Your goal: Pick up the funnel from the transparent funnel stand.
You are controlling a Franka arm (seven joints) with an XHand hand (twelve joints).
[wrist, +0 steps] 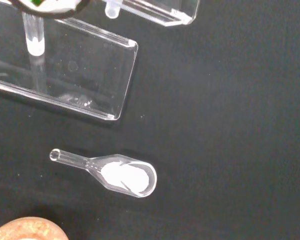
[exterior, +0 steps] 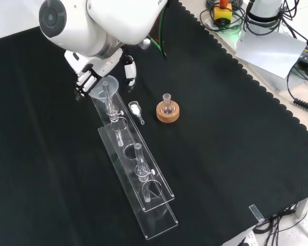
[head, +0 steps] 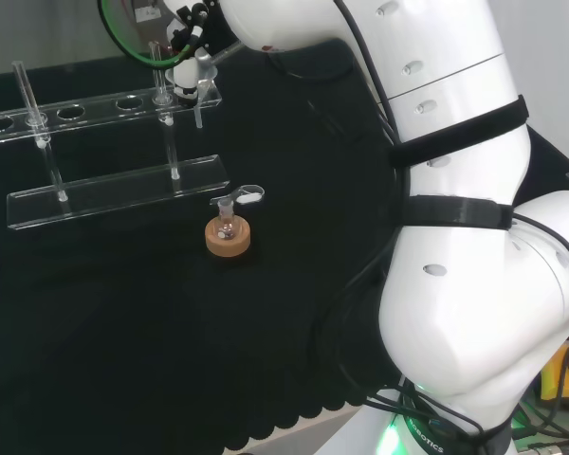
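Head view: I find the hand (head: 192, 59) at the funnel (head: 201, 83), which sits in the end hole of the transparent funnel stand (head: 114, 190); I must lift straight up so the stem clears.

Front view: the funnel's clear cone and narrow stem are seated; fingers (exterior: 129, 72) flank it, but I cannot tell whether they grip.

Wrist view: a glass scoop (wrist: 115, 172) with white powder lies on the counter (wrist: 230, 125)

Front view: the stand (exterior: 143, 189) runs lengthwise down the cloth (exterior: 236, 154), upright posts (exterior: 139, 163) along it. Just right, close together: glass scoop (exterior: 136, 111), cork ring with small flask (exterior: 167, 111). Open cloth beyond them.
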